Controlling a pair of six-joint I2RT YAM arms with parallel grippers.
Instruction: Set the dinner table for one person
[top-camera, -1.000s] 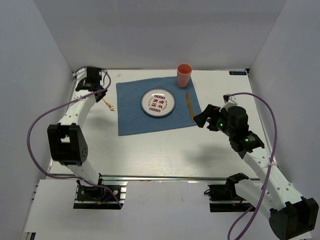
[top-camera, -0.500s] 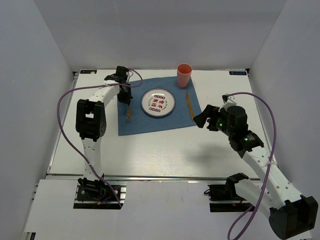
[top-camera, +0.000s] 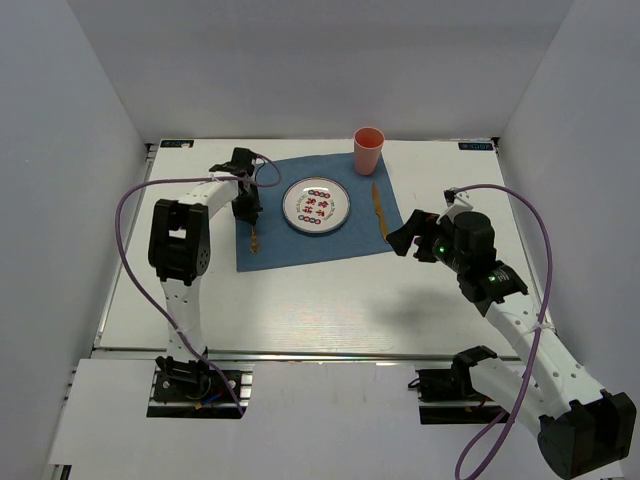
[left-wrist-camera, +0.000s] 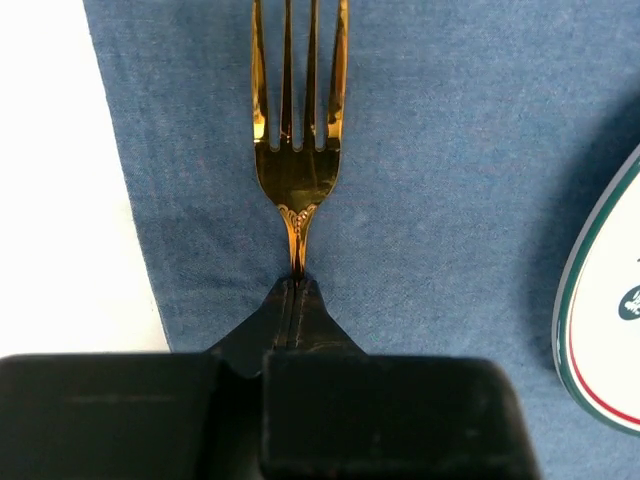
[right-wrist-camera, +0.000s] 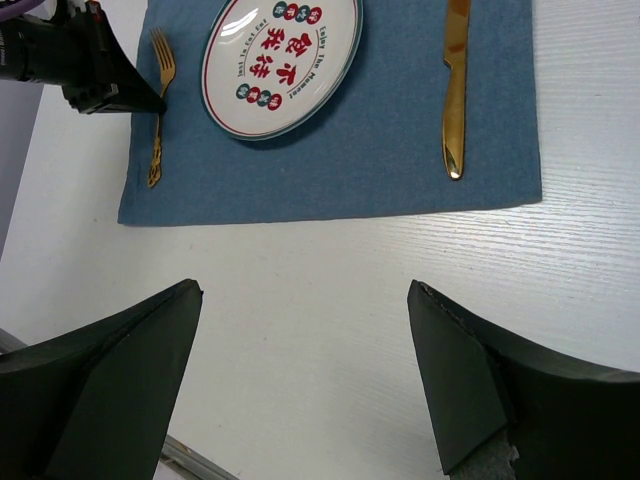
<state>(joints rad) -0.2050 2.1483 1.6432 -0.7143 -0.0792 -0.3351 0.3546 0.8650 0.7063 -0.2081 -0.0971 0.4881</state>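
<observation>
You are at the fork-placing step. Your left gripper (left-wrist-camera: 298, 292) is pinched shut on the neck of the gold fork (left-wrist-camera: 297, 150), which lies along the left strip of the blue placemat (top-camera: 300, 248), just left of the plate (top-camera: 316, 205), with its tines pointing far. The dinner table (top-camera: 330, 300) spreads white beneath it all, its metal rail (top-camera: 330, 354) along the near edge. The knife (top-camera: 380, 212) lies right of the plate and the cup (top-camera: 368, 150) stands at the mat's far right corner, so this looks like the last piece. Your right gripper (top-camera: 410, 236) hangs spread and empty over the table, right of the mat. Next, I judge, part the left jaws and lift straight up so the fork does not skid askew.
</observation>
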